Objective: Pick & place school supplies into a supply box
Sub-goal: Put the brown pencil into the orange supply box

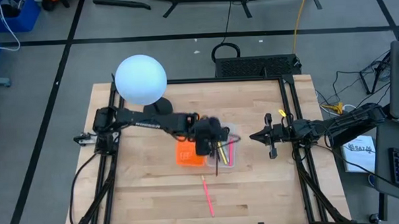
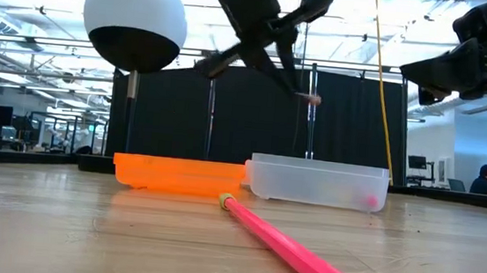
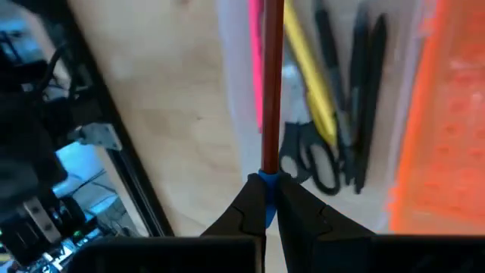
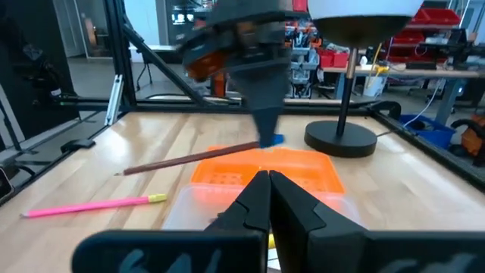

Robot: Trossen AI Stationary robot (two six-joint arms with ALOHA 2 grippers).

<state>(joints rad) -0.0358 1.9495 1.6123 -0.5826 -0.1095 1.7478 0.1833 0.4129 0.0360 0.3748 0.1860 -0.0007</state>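
The left gripper [image 3: 267, 203] is clamped on the blue-tipped end of a dark red pencil [image 3: 271, 83], which is held in the air above the clear supply box [image 1: 227, 150] in the middle of the table [image 1: 149, 188]. The step in hand is judged to be the placing of this pencil: the next move calls for the pencil to be lined up with the long side of the box, lowered, and let go only once it is inside the walls. Already inside the box, a pink pen [image 3: 255, 61], a yellow pencil [image 3: 307, 68], dark pens [image 3: 356, 83] and black-handled scissors [image 3: 307, 155] are seen. A pink pencil [image 1: 206, 196] is left out on the table nearer the front edge, well apart from the box. Farther off, the right gripper [image 1: 254, 136] is kept closed and empty beside the box. Beyond it stands a lamp with a white globe [image 1: 141, 79]. How high the pencil is held above the box cannot be told, and the orange panel [image 1: 190, 153] is partly covered by the left arm.
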